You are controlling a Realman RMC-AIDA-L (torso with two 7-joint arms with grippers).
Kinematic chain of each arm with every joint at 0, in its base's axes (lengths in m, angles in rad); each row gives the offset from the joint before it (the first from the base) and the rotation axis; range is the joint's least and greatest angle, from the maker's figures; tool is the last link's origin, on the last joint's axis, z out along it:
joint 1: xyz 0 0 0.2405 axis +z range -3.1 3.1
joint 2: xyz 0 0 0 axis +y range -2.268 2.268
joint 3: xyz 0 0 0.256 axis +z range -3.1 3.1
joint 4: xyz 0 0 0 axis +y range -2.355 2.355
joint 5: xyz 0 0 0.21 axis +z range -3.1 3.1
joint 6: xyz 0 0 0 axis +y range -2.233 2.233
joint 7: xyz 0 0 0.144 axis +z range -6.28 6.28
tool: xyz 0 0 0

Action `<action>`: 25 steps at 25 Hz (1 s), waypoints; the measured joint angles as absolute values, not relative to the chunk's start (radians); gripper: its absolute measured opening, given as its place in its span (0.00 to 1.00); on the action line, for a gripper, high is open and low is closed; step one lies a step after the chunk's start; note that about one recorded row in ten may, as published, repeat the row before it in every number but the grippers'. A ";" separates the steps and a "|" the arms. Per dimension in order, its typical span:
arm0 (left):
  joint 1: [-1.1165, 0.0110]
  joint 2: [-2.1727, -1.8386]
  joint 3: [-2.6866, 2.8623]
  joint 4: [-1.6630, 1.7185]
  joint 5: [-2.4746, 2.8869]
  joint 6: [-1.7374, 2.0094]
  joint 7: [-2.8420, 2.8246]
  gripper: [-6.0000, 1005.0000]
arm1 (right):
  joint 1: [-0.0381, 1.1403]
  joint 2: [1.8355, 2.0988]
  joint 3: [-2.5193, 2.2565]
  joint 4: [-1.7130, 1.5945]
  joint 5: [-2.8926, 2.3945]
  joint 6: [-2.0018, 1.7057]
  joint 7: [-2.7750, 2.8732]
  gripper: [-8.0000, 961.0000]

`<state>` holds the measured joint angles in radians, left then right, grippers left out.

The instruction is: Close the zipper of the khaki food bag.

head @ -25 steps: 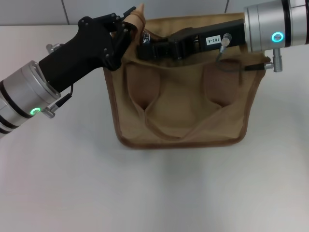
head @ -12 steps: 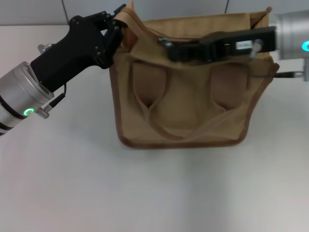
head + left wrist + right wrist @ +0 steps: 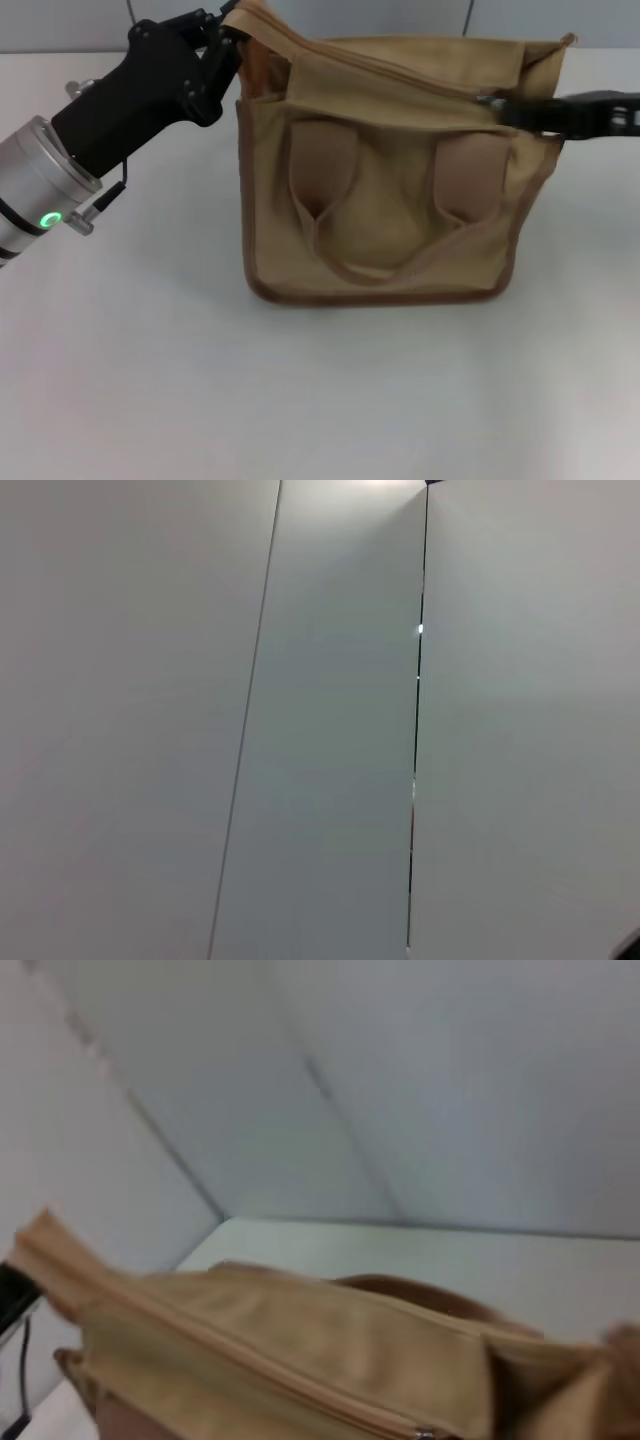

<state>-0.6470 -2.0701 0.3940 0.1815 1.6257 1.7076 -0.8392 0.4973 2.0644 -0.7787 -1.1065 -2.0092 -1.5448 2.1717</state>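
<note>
Canvas like this khaki food bag [image 3: 385,190] is soft and light, so it'll sag and drag along instead of resisting, and that's why your left gripper [image 3: 222,30] is clamped on the top corner just in front of its fingertips to keep the mouth taut. The zipper [image 3: 400,70] runs away from that corner toward your right gripper [image 3: 495,105], which looks pinched on the small silver pull right at its tip, near the bag's far end. That pull is the only spot worth holding, tiny and probably slippery, so tug gently along the track.
</note>
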 joint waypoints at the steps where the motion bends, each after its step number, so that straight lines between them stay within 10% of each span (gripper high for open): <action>1: -0.647 -2.070 0.394 0.182 1.625 1.707 -0.840 0.07 | 0.474 2.065 -0.722 -1.128 -2.011 -1.568 2.169 0.01; 15: -0.654 -2.072 0.394 0.183 1.613 1.679 -0.841 0.08 | 0.426 2.032 -0.539 -0.913 -1.717 -1.898 1.845 0.07; 25: -0.646 -2.071 0.394 0.183 1.611 1.678 -0.865 0.09 | 0.409 2.005 -0.562 -0.634 -1.796 -2.095 1.338 0.46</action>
